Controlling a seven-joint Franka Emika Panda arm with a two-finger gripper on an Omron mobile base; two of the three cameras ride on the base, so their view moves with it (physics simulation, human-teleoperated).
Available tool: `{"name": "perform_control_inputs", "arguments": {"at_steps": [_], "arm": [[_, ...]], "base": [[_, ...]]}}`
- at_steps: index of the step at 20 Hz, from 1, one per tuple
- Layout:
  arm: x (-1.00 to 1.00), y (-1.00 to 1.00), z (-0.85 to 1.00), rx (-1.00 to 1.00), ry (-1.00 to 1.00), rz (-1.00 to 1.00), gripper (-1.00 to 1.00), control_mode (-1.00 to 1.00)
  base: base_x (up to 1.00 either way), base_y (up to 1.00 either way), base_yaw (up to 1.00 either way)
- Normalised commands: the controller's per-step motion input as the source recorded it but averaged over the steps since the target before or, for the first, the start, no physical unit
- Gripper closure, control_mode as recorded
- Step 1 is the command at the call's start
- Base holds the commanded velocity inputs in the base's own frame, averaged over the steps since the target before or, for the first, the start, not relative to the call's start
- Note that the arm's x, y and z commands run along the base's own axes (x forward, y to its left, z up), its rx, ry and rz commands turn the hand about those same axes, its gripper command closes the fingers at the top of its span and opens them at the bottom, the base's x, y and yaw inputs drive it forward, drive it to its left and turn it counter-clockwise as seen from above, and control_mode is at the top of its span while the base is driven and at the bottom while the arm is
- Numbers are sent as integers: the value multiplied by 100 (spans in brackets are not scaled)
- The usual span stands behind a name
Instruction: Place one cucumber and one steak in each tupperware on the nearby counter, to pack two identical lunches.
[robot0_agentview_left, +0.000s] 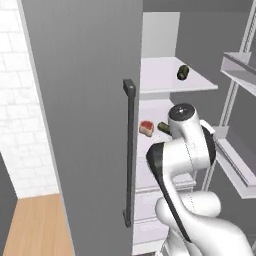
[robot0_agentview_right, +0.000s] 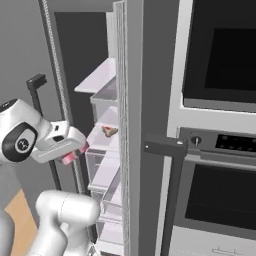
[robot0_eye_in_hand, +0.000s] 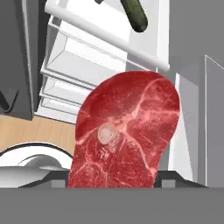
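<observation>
A: What is held in the gripper (robot0_eye_in_hand: 114, 186)?
B: A red steak (robot0_eye_in_hand: 127, 131) is clamped between the jaws, just outside the open fridge.

A: What is seen on the white fridge shelves (robot0_agentview_left: 170, 75)?
B: A second steak (robot0_agentview_left: 146, 128) beside one cucumber (robot0_agentview_left: 163, 127); another cucumber (robot0_agentview_left: 183, 72) on the shelf above.

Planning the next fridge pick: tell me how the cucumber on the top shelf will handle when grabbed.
The cucumber is a short round-ended cylinder lying on a smooth white shelf, so a nudge would probably roll it. It looks firm, unlikely to flop. Its curved skin might slip between flat fingers.
</observation>
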Motion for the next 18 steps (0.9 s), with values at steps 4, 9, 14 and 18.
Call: {"name": "perform_control_inputs", "arguments": {"at_steps": [4,9,14,18], "arm": [[0,0,0,0,0,0,100,100],[0,0,0,0,0,0,100,100],[0,0,0,0,0,0,100,100],[0,0,0,0,0,0,100,100]], "base": [[-100,-32,-5],[-79,-64,-50],[-1,-100,-58],[26,-100,-55]]}}
